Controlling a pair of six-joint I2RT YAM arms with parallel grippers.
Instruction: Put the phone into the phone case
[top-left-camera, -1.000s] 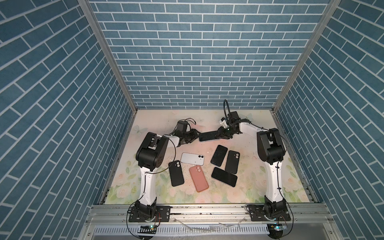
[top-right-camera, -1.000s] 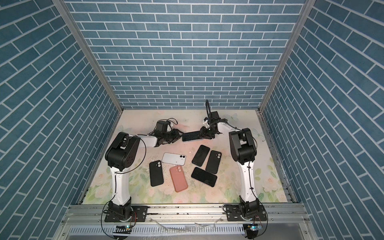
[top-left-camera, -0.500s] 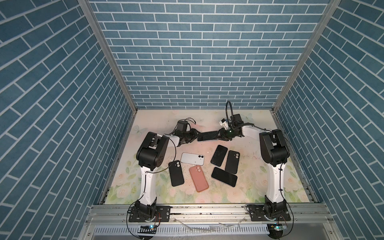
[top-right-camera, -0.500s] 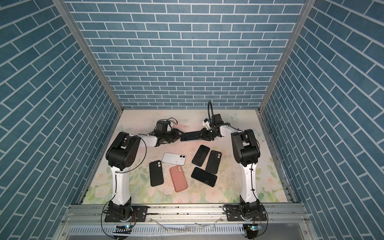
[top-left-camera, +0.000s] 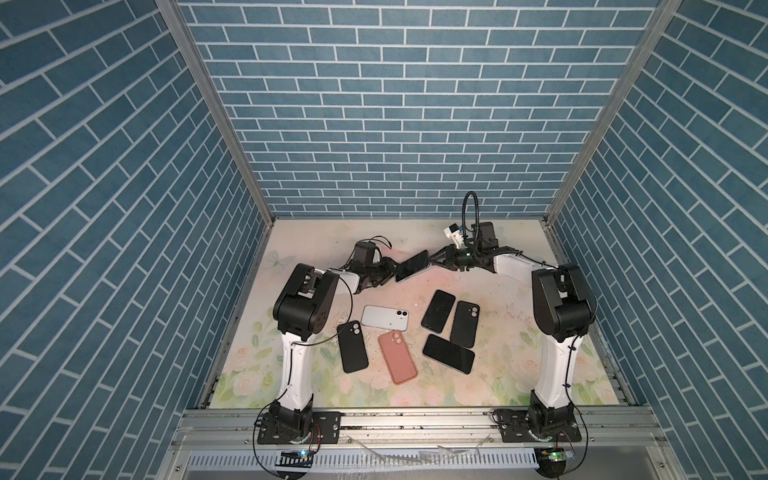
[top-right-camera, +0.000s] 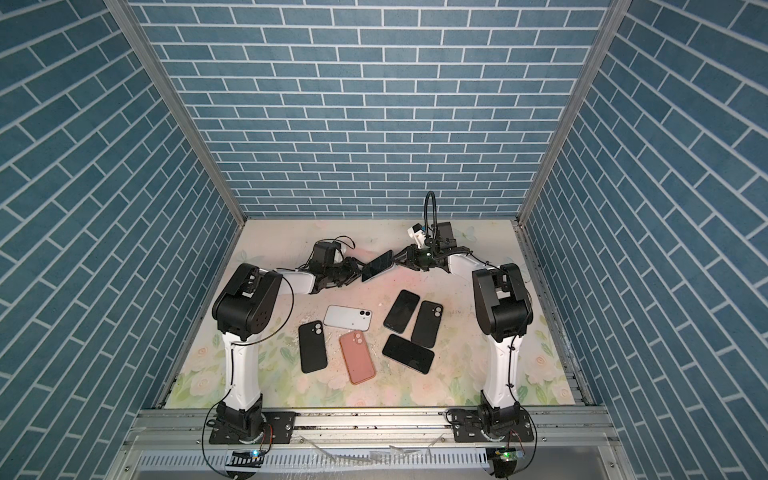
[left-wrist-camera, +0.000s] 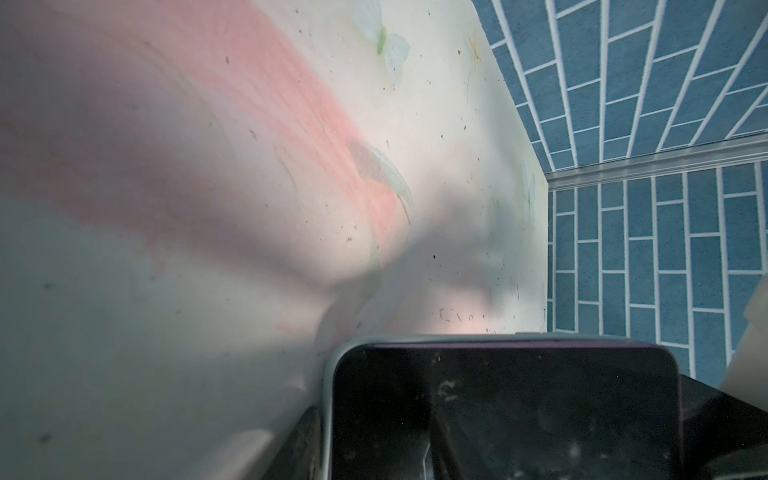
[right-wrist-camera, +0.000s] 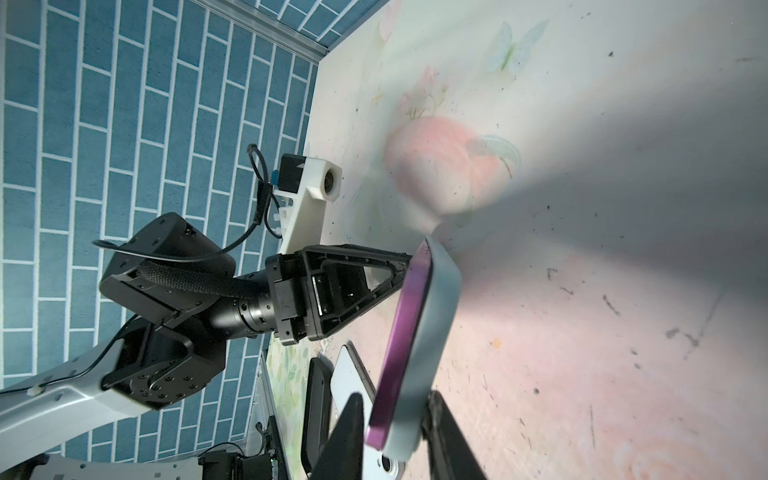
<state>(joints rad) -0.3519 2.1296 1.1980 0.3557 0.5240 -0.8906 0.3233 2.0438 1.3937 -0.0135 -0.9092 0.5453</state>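
Raised near the tabletop's (top-left-camera: 498, 374) far edge, the phone (top-left-camera: 412, 266) spans both grippers lengthwise — left gripper (top-left-camera: 392, 272) pinching one end, right gripper's (top-left-camera: 434, 262) fingers flanking the other — whether clamped, I cannot tell.

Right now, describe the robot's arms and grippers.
The left arm and right arm: white links, bulky black joint housings, black cables. The left gripper and right gripper: black, with triangular open-frame fingers. A white camera mount tops the right wrist.
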